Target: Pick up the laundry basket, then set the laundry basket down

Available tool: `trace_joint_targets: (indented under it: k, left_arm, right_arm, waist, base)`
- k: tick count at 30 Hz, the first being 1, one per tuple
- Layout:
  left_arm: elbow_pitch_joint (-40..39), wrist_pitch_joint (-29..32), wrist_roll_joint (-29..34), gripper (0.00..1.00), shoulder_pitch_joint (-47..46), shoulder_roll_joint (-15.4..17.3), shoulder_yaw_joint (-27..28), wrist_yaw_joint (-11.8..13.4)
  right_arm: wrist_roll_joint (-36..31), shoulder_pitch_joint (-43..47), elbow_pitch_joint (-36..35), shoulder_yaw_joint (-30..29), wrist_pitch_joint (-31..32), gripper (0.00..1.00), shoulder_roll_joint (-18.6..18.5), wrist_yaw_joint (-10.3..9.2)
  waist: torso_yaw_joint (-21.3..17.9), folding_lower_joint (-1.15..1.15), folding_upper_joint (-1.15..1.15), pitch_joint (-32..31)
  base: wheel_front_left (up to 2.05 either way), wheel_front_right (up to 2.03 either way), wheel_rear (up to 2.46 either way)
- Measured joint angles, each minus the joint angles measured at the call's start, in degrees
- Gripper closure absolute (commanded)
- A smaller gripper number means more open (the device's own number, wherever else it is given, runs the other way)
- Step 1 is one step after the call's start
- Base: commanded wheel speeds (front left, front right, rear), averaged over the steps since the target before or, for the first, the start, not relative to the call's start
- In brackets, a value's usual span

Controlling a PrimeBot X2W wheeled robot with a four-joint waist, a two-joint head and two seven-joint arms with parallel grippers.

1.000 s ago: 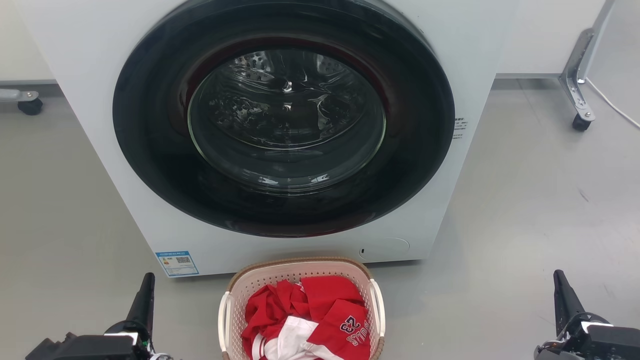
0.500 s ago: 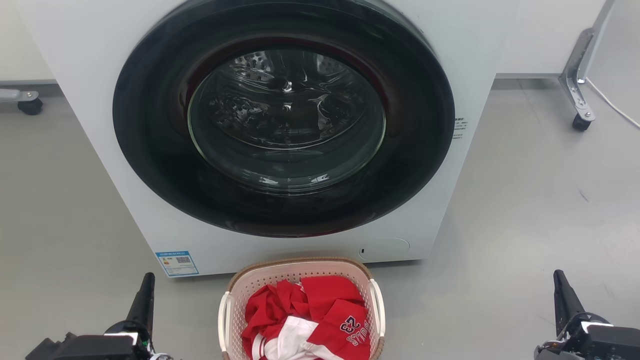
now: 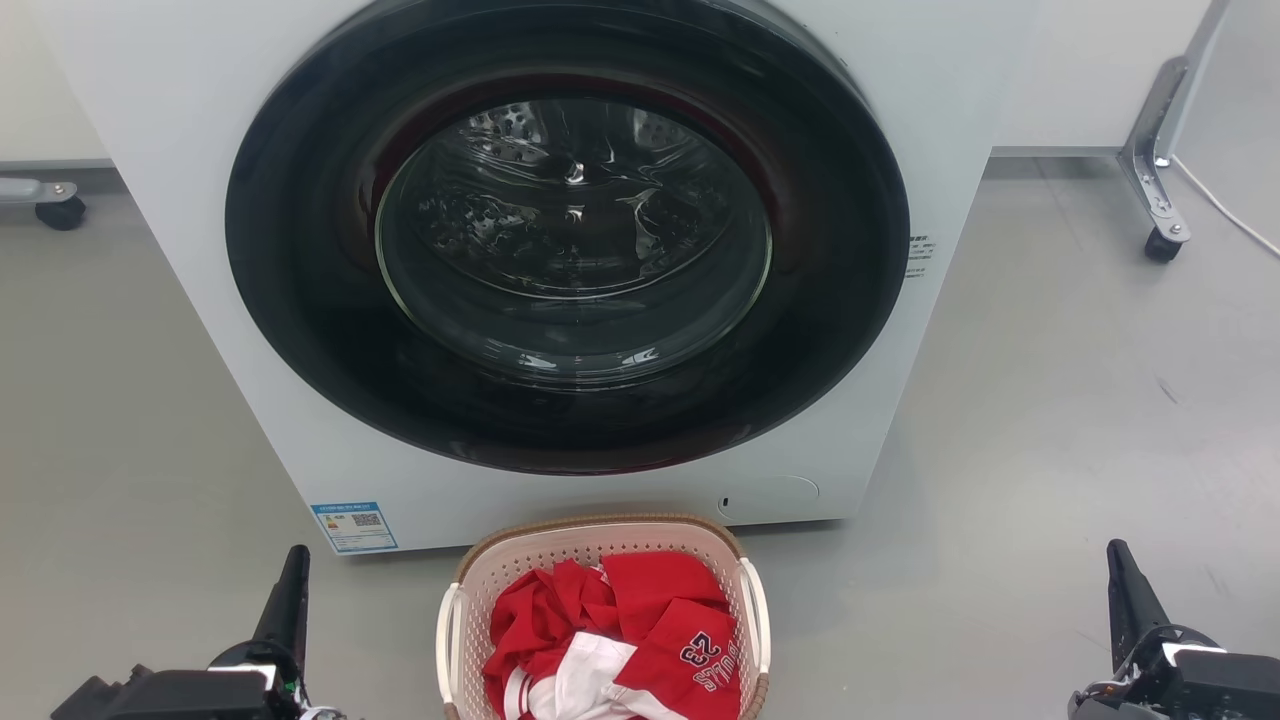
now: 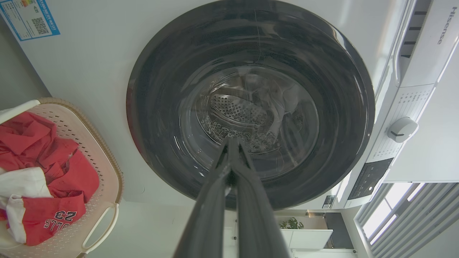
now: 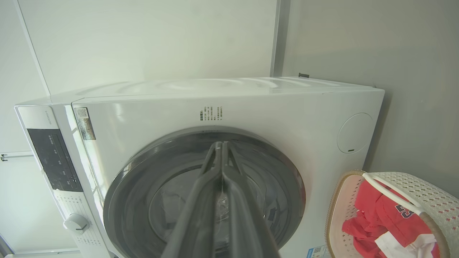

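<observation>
The cream laundry basket [image 3: 590,543] with a brown woven rim and white side handles sits on the floor at the bottom centre of the head view, just before the washing machine. Red and white clothes [image 3: 620,640] fill it. It also appears at the left edge of the left wrist view [image 4: 104,150] and the lower right of the right wrist view [image 5: 426,197]. My left gripper [image 3: 292,580] stands to its left and my right gripper [image 3: 1120,575] far to its right, both apart from it. Each gripper is shut with nothing held, fingertips together [image 4: 231,141] [image 5: 220,145].
A white front-loading washing machine [image 3: 180,200] with a closed dark round door [image 3: 570,240] rises right behind the basket. Grey floor spreads on both sides. A castor leg [image 3: 1160,235] stands at the far right, another castor [image 3: 60,210] at the far left.
</observation>
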Motion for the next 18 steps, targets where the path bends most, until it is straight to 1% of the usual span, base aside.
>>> trace_joint_targets:
  k: [18]
  left_arm:
    - [-0.02, 0.00, 0.00, 1.00, 0.00, 0.00, 0.00, 0.00]
  right_arm:
    - [0.01, 0.00, -0.01, 0.00, 0.00, 1.00, 0.00, 0.00]
  waist:
    - [0.00, 0.00, 0.00, 0.00]
  base:
    - [0.00, 0.00, 0.00]
